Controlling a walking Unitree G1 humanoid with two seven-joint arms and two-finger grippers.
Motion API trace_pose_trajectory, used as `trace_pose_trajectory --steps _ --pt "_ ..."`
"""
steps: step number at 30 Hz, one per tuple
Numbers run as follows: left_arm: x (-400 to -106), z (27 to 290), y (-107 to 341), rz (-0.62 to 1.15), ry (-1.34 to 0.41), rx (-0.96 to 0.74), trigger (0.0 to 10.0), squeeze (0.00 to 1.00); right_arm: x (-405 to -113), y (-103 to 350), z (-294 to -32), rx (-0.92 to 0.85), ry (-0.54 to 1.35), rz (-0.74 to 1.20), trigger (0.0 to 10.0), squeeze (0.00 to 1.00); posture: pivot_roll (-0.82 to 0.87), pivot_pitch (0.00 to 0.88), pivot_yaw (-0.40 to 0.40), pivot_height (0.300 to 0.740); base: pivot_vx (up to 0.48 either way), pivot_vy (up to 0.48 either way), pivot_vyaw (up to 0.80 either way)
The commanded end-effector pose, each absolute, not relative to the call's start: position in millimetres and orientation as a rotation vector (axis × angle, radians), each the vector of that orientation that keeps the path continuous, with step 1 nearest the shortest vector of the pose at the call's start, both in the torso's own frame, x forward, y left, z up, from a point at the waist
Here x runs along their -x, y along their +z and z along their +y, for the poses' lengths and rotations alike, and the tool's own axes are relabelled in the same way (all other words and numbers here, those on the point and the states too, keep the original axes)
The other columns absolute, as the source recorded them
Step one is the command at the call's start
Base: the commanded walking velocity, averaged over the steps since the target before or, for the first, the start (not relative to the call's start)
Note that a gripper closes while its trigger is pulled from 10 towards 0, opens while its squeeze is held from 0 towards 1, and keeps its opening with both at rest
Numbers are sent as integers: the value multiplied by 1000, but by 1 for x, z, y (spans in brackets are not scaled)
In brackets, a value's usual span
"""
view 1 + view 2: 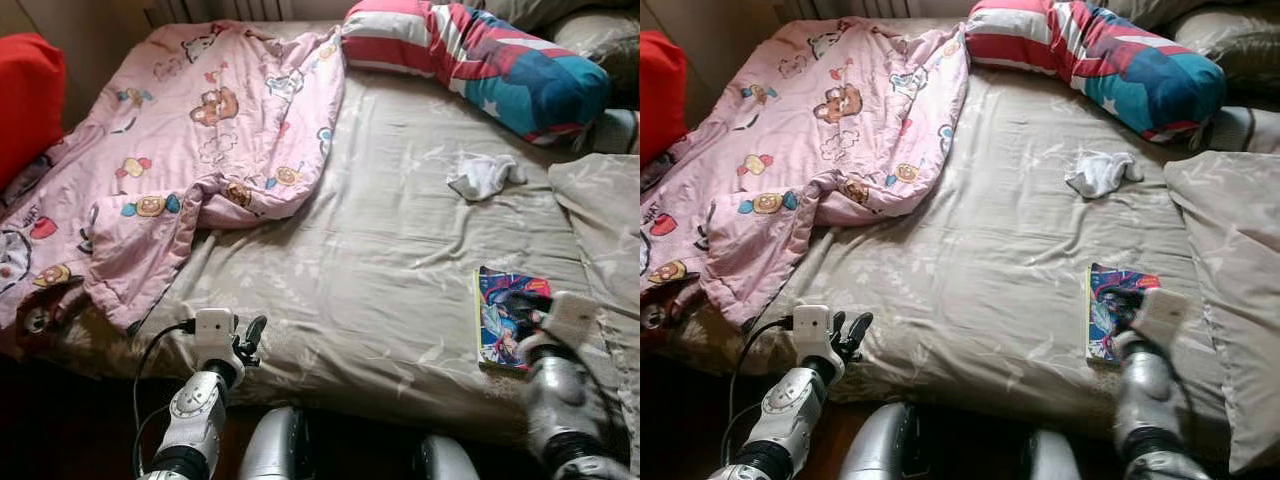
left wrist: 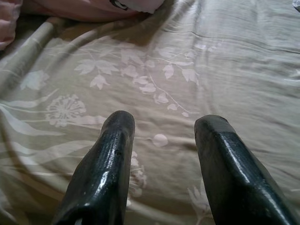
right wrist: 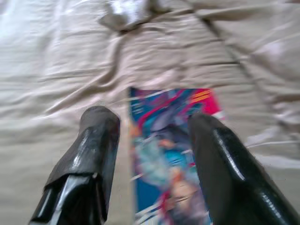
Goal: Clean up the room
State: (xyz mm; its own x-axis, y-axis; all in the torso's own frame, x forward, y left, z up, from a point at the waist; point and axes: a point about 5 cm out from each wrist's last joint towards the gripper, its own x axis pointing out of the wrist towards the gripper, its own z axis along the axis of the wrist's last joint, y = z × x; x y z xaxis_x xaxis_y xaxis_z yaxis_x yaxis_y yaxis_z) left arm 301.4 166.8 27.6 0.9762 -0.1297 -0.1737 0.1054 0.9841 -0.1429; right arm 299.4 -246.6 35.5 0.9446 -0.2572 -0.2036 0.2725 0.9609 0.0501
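Pink blanket (image 1: 190,150) bunched on bed's (image 1: 380,270) left side. Your left gripper (image 2: 161,126) spread wide above bare sheet at near edge. White sock (image 1: 485,177) mid-bed. Your right gripper (image 3: 150,119) wide, straddling comic book (image 1: 505,315) near right edge.

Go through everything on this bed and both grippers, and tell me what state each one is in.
Pink cartoon-print blanket: crumpled, unfolded.
Colourful comic book: closed, flat on the sheet.
White sock: bunched up, loose.
Striped red, white and blue pillow: lying askew.
Beige floral bedsheet: wrinkled.
Left gripper: open, above the sheet.
Right gripper: open, over the comic book.
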Motion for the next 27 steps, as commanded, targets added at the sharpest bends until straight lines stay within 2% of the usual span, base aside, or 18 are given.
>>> trace_pose_trajectory --steps 1,4,10,15,27 --pt "-297 171 22 213 -108 126 10000 0 -294 27 -231 -70 -198 195 10000 0 -60 192 108 654 0 0 0" --pt "-298 170 22 213 -105 131 10000 0 -289 20 -208 -45 -99 198 10000 0 -66 188 101 654 0 0 0" --pt "-295 169 16 246 -80 156 10000 0 -281 7 -191 -20 -9 253 10000 0 -69 170 79 654 0 0 0" --pt "-290 174 9 280 -41 179 10000 0 -280 4 -188 21 29 285 10000 0 -72 155 68 658 0 0 0" --pt "-277 181 -9 380 19 209 10000 0 -275 -9 -183 -2 27 395 10000 0 -74 110 65 723 0 0 0"
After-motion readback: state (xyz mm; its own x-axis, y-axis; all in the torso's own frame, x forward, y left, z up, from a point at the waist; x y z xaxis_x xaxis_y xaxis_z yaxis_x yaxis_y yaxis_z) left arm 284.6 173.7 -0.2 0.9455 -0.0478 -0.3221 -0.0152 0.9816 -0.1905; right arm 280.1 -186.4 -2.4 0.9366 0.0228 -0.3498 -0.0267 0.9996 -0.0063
